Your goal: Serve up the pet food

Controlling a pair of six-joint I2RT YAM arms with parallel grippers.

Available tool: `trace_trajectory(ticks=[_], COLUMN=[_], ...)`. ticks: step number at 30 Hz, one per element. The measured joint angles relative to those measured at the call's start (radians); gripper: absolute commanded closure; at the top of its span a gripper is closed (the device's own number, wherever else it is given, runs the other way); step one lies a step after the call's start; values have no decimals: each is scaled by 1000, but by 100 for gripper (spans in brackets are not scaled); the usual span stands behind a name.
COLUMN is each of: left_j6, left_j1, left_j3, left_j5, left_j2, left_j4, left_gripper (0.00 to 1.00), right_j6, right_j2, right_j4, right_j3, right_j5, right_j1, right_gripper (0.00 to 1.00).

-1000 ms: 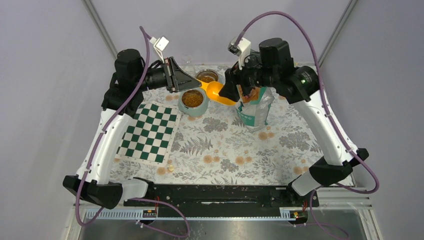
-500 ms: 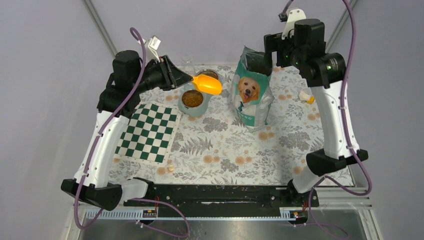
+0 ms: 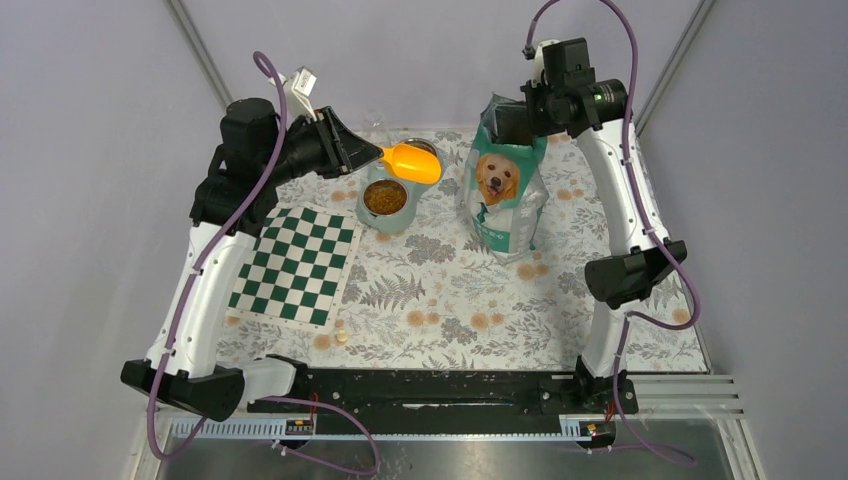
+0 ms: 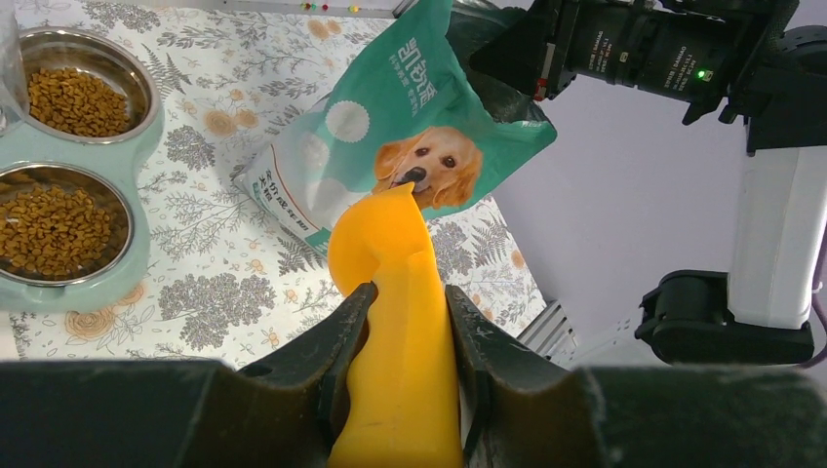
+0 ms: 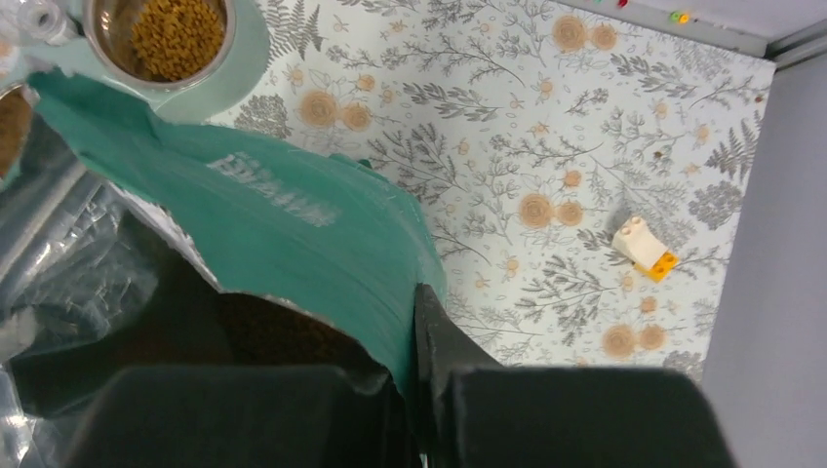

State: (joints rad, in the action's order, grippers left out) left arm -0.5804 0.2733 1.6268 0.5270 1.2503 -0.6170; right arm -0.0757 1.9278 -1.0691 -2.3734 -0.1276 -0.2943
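A: Step in hand?

B: Scooping, most likely. Holding the scoop (image 3: pixel 418 165) by its handle in the left jaws, pinched from both sides, raised above the feeder (image 4: pixel 88 300) and pointing toward the pouch (image 3: pixel 500 190). Cannot tell whether loaded: only its back on show in the left wrist view.

A: And on the right?

B: Pinching the pouch's top rim in the right jaws, pressed nearly together on the film, by the look of the right wrist view. Holding the mouth open and the pouch upright on the tabletop (image 3: pixel 450 290).

A: Whereabouts of the kibble (image 4: pixel 54 229)?

B: Lying in both of the feeder's 2 steel bowls, well filled. More of it, dimly brown, inside the pouch.

A: How far along, then?

B: Seemingly far, with both bowls served. Either fetching 1 more scoop or finishing; hard to say which.

A: Demands of the next move?

B: If another scoop: swinging right and tipping the scoop's lip down into the open mouth, without knocking the rim out of the right jaws. Steadying the pouch meanwhile. Then carrying level over a bowl, to avoid spilling on the tabletop.
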Motion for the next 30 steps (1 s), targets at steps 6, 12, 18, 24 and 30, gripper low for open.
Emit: trace_trajectory(ticks=[6, 12, 18, 24, 30], left_j6=[-1, -15, -29, -42, -69], left_j1=[0, 0, 0, 0, 0], left_j3=[5, 5, -3, -18, -55], left_j5=[-5, -7, -8, -8, -6], left_j2=[0, 0, 0, -6, -10], left_j4=[-3, -1, 15, 30, 58], left_gripper=[100, 100, 100, 100, 100], right_j6=[10, -6, -33, -49, -20], right_j2=[36, 37, 37, 32, -114], right_j4=[-80, -106, -81, -39, 74], right_j3=[-105, -116, -116, -109, 132], right_j5=[-14, -82, -119, -107, -44], right_j1=[4, 31, 76, 95, 81], right_gripper=[100, 100, 100, 100, 100])
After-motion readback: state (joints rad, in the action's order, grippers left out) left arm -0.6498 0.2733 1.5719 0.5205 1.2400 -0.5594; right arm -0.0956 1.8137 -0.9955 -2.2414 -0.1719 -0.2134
